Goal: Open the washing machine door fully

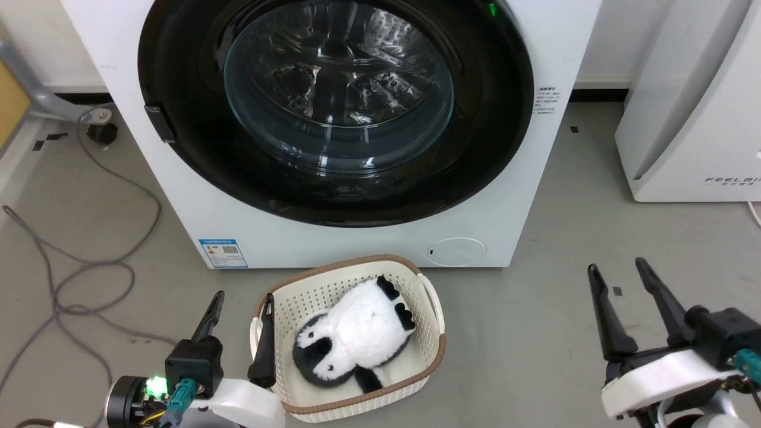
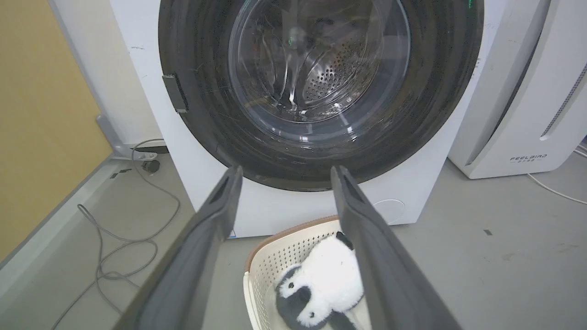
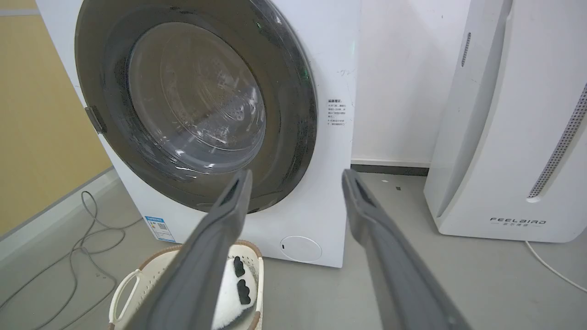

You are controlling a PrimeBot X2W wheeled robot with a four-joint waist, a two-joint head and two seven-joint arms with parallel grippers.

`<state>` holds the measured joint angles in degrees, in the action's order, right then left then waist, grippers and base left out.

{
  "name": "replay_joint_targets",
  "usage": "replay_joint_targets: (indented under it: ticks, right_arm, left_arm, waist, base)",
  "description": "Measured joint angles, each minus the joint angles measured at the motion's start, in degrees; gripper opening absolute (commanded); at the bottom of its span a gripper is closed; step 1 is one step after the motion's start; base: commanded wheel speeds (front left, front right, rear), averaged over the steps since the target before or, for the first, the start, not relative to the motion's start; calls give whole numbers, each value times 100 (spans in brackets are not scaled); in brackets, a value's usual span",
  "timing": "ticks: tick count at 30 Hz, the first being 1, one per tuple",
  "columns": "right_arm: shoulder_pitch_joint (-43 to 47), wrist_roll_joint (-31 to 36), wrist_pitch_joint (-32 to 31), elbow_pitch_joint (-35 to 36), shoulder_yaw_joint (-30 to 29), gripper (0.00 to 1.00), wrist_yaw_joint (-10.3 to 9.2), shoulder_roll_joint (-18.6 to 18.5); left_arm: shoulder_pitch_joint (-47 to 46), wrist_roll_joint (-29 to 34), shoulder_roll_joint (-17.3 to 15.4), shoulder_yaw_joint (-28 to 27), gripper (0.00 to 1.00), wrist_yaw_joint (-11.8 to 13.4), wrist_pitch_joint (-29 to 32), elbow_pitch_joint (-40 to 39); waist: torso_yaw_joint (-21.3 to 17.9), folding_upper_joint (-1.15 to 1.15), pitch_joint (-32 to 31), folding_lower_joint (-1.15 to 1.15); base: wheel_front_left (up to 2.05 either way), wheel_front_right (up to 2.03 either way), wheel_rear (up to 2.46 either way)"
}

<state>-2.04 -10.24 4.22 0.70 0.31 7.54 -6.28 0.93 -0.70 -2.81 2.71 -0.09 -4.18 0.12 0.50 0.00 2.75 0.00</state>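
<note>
The white washing machine (image 1: 535, 178) stands straight ahead, its blue label (image 1: 223, 254) and round cap (image 1: 456, 251) low on the front. Its glossy black round door (image 1: 190, 154) with the clear glass bowl (image 1: 339, 89) lies flat against the front, a small dark handle tab (image 1: 160, 123) on its left rim. In the wrist views the door (image 2: 211, 110) (image 3: 293, 137) looks the same. My left gripper (image 1: 242, 303) (image 2: 284, 174) is open, low at the left by the basket. My right gripper (image 1: 618, 270) (image 3: 296, 176) is open at the lower right, well short of the machine.
A cream basket (image 1: 431, 297) holding a black-and-white plush toy (image 1: 357, 336) sits on the floor just before the washer. A white appliance (image 1: 689, 119) stands to the right. Grey cables (image 1: 89, 273) loop over the floor at the left, near a yellow panel (image 2: 41, 114).
</note>
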Motion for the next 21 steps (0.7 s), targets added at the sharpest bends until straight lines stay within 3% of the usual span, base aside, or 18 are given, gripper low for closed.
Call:
replay_joint_targets:
  ticks: [21]
  right_arm:
    - [-1035, -1408, -29, -126, -222, 100, 0, -580]
  left_arm:
    - [-129, -102, 0, 157, 100, 19, -259, -36]
  waist:
    - [194, 0, 371, 0]
  base:
    - [0, 0, 0]
